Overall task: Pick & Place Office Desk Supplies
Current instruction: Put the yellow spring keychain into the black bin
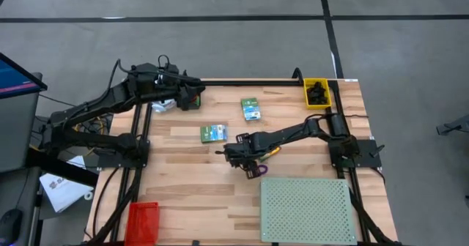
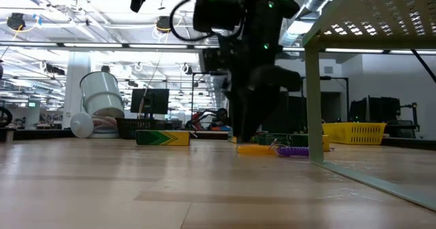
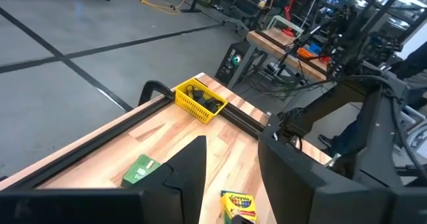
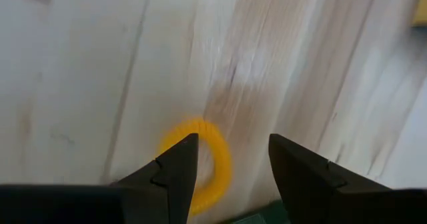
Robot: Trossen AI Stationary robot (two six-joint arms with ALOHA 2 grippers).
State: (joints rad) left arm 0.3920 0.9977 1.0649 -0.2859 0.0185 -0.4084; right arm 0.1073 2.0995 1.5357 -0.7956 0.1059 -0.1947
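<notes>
An orange ring [image 4: 212,163] lies flat on the wooden table, and my right gripper [image 4: 230,161] hangs open just above it, fingers pointing down; one finger covers part of the ring. From above, that gripper [image 1: 248,158] is at mid-table, over the orange ring [image 1: 272,151] and beside a purple ring [image 1: 256,170]. A crayon box [image 1: 213,133] and a green box [image 1: 251,109] lie flat farther back. My left gripper [image 3: 230,177] waits open, high over the far left corner [image 1: 192,96], holding nothing.
A yellow bin [image 1: 317,92] holding black clips stands at the far right corner. A pale green perforated board [image 1: 308,209] on legs fills the near right. A red bin [image 1: 143,220] sits at the near left edge. A white cylinder [image 2: 102,99] lies at the back left.
</notes>
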